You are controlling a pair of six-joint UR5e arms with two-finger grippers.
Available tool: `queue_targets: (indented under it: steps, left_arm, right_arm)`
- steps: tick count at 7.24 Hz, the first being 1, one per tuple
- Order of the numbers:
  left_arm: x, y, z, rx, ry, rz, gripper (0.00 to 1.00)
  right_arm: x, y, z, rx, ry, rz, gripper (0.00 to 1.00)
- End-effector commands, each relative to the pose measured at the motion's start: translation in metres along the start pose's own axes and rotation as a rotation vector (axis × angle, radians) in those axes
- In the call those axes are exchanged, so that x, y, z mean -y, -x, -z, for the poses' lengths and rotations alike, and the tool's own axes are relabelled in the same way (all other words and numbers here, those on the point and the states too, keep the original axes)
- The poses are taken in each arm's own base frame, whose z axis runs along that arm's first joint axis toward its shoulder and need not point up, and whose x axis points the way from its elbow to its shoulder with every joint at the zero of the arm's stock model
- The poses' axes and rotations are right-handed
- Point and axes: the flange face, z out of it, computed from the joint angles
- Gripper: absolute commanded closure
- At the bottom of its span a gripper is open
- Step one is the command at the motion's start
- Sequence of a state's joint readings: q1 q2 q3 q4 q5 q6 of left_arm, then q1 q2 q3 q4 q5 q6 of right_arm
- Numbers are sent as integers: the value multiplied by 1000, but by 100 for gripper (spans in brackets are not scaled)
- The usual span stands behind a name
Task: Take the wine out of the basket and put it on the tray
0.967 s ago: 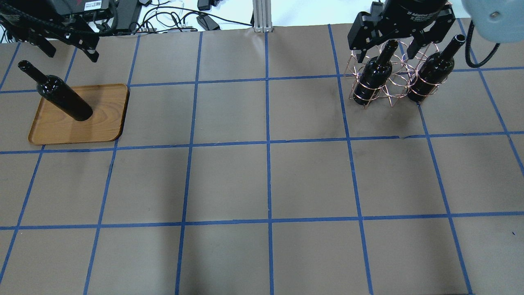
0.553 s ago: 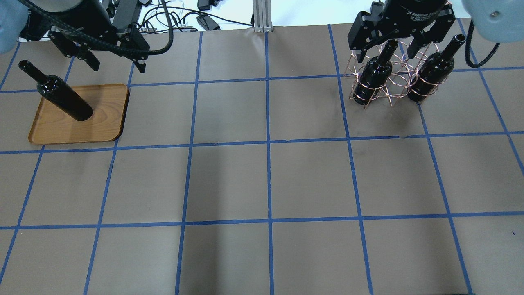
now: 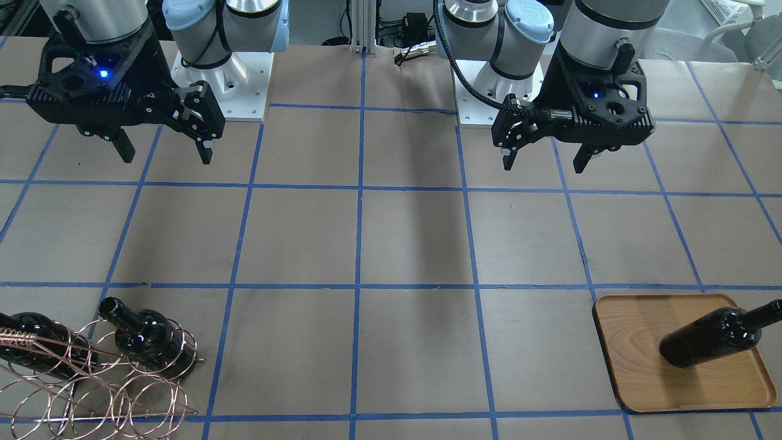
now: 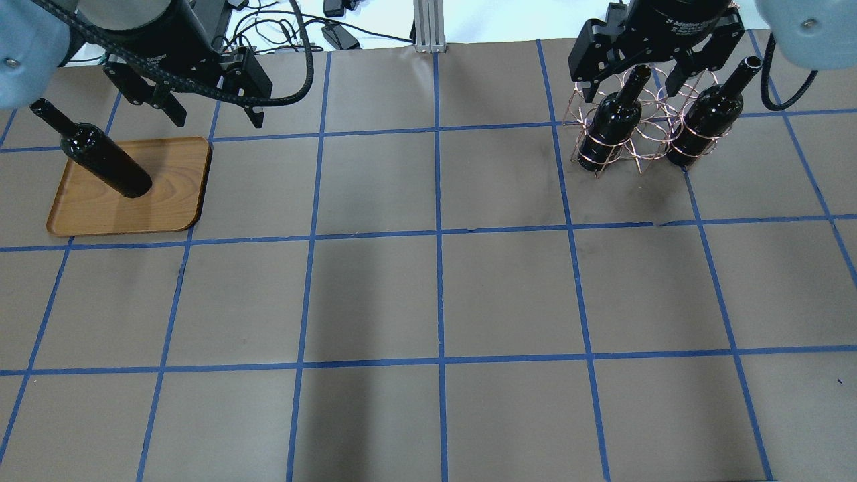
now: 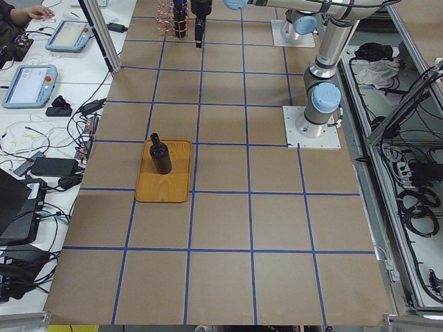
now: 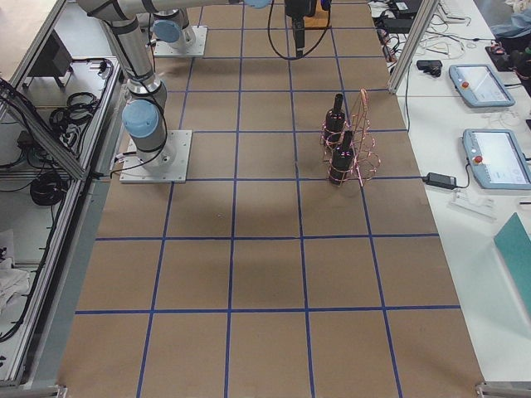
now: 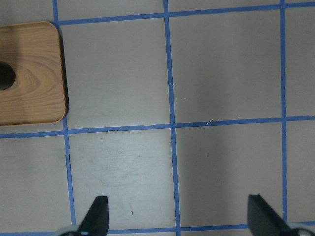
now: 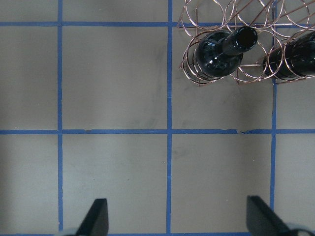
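Note:
One wine bottle (image 4: 107, 164) stands upright on the wooden tray (image 4: 167, 201) at the table's far left; both also show in the front view, bottle (image 3: 708, 339) and tray (image 3: 629, 342). Two more wine bottles (image 4: 609, 124) (image 4: 706, 120) stand in the copper wire basket (image 4: 643, 134) at the far right. My left gripper (image 4: 217, 119) is open and empty, raised beside the tray's right far corner. My right gripper (image 4: 629, 84) is open and empty, held high on the robot's side of the basket. The right wrist view shows the basket (image 8: 231, 14) and a bottle (image 8: 216, 51) ahead of the open fingers.
Brown paper with blue tape grid lines (image 4: 438, 234) covers the table. Cables and a metal post (image 4: 428, 27) lie at the far edge. The left wrist view shows the tray's corner (image 7: 29, 93) at upper left.
My left arm has swung to the right, from the top left corner to beside the tray's right far corner, gripper still open. The right arm, bottles, basket and tray have not moved.

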State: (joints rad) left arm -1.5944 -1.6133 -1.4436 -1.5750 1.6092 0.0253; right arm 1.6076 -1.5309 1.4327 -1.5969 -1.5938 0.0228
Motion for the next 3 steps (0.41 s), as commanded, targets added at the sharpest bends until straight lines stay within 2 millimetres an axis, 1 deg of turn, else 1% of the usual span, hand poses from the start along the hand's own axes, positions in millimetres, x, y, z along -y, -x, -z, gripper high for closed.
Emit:
queue_targets:
  steps: [1, 3]
  left_arm:
    - [-3, 0, -1, 3, 13, -2, 0]
    - [-3, 0, -1, 4, 15, -2, 0]
  right_arm:
    - [0, 0, 0, 0, 0, 0, 0]
    - [0, 0, 0, 0, 0, 0, 0]
